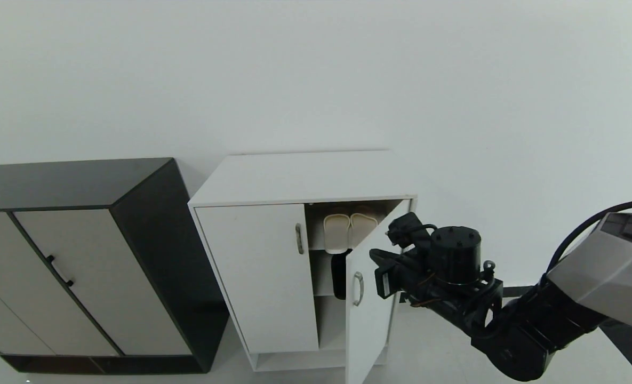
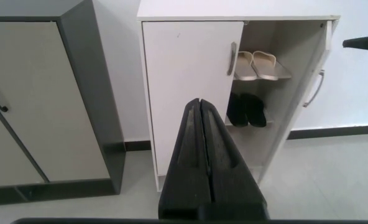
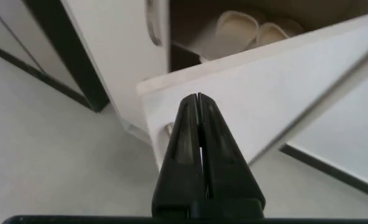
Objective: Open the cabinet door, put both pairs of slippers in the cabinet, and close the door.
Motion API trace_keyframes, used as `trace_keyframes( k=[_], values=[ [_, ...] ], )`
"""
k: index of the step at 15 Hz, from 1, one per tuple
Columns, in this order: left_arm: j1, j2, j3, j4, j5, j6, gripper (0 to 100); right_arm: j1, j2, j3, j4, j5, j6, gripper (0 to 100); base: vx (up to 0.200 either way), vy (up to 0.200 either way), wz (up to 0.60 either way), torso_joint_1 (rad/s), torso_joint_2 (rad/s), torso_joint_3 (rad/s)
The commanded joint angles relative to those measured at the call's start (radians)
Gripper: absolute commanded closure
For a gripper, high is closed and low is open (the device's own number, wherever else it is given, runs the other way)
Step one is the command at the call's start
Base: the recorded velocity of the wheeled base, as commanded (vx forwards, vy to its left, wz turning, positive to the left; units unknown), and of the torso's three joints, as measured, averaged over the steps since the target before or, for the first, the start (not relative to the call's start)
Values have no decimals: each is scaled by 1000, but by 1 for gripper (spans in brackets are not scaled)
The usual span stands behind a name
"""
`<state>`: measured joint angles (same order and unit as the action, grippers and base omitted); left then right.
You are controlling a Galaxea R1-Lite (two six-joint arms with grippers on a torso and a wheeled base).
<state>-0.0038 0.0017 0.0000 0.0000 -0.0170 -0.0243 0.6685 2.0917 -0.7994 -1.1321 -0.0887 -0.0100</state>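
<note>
While both grippers have their jaws pressed together with nothing between them, they sit at different ranges from the furniture. The left gripper [image 2: 199, 106] hangs well back from the white cabinet [image 1: 300, 176], pointing toward its front. The right gripper [image 1: 384, 269] is just beside the outer face of the right door [image 1: 369, 330], near the curved metal handle [image 1: 358, 288]; whether it touches the panel cannot be told. That door stands partly open, swung out toward the robot on its right-hand hinges, while the left door [image 1: 257, 277] is closed flat.

Through the gap the shelves show. A beige pair of slippers [image 1: 349, 229] lies side by side on the top shelf, and a black pair of slippers [image 1: 338, 277] sits on the shelf below it. The lowest compartment is mostly hidden by the door.

To the robot's left of the white cabinet, close beside it, stands a dark cabinet [image 1: 156, 245] with pale doors. Both back onto a plain white wall [image 1: 316, 74].
</note>
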Motion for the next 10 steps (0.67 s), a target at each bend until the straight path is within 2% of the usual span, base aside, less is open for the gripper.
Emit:
trace_keyframes(
  k=[1, 2, 3, 5, 10],
  values=[
    [1, 0, 0, 0, 0, 0, 100, 3, 4, 58, -57, 66, -1, 100, 0, 0, 0, 0, 0, 0],
    [1, 0, 0, 0, 0, 0, 100, 3, -9, 98, -64, 122, -1, 100, 0, 0, 0, 0, 0, 0],
    [1, 0, 0, 0, 0, 1, 100, -3, -30, 166, -71, 256, -4, 100, 200, 0, 0, 2, 2, 2],
    [-1, 0, 0, 0, 0, 1, 100, -24, -48, 216, -72, 389, -8, 100, 200, 0, 0, -2, 0, 0],
    [-1, 0, 0, 0, 0, 1, 100, -17, -7, 224, -69, 406, -11, 100, 200, 0, 0, 5, 1, 4]
  ],
)
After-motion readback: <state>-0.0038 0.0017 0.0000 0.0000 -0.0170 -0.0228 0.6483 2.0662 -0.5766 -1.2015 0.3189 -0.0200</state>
